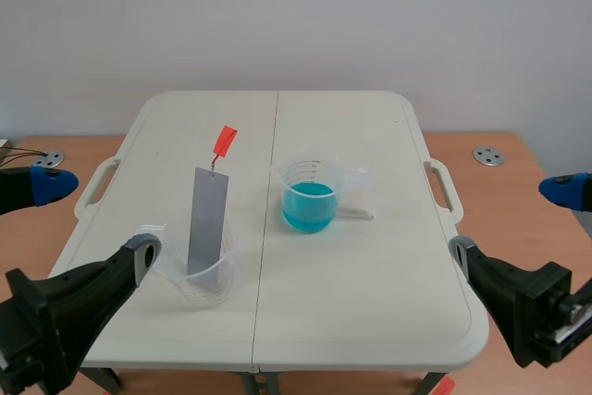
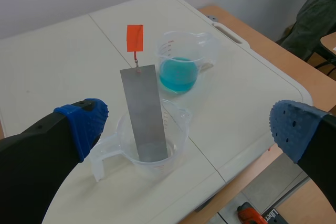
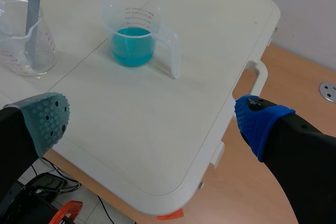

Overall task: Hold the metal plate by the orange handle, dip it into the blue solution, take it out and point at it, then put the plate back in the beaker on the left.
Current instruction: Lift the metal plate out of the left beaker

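Grey metal plate (image 1: 207,219) stands tilted in the clear beaker (image 1: 202,277) on the left half of the desk (image 1: 370,302). The lower end of the plate rests on the beaker floor. The upper end rises well above the rim and leans toward the far side of the desk. The orange handle (image 1: 224,141) hangs on a short wire at the upper end of the plate and nothing touches it.

A second beaker (image 1: 311,193) stands just right of the centre seam of the desk, well apart from the first. It holds the blue solution (image 1: 307,205) in its lower part, and its handle points right.

Left gripper (image 2: 186,127): fingers released and spread wide, nothing between them. It is positioned at the near left edge of the desk, with the plate beaker just ahead.

Right gripper (image 3: 152,119): fingers released and spread wide, nothing between them. It is positioned at the near right corner of the desk, with the blue-solution beaker well ahead.
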